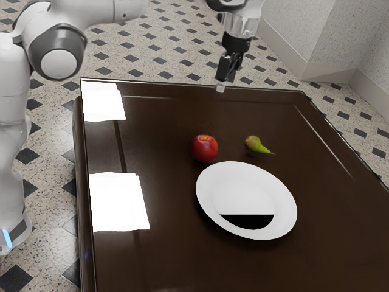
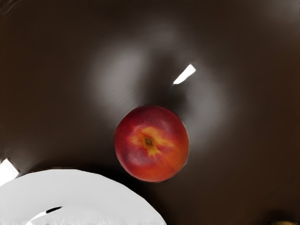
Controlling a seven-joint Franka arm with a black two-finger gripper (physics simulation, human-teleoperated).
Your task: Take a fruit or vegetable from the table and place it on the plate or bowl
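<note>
1. My tool (image 1: pixel 222 80) hangs above the far edge of the counter (image 1: pixel 164 131); I cannot tell whether it is spread or pressed together.
2. The apple (image 1: pixel 205 148) (image 2: pixel 151 143) sits on the counter just beside the plate (image 1: pixel 243 185) (image 2: pixel 70 197).
3. The pear (image 1: pixel 256 145) lies near the apple.

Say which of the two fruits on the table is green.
The pear, greenish-yellow and tapered, right of the apple in the exterior view; the apple is round and red.
</note>
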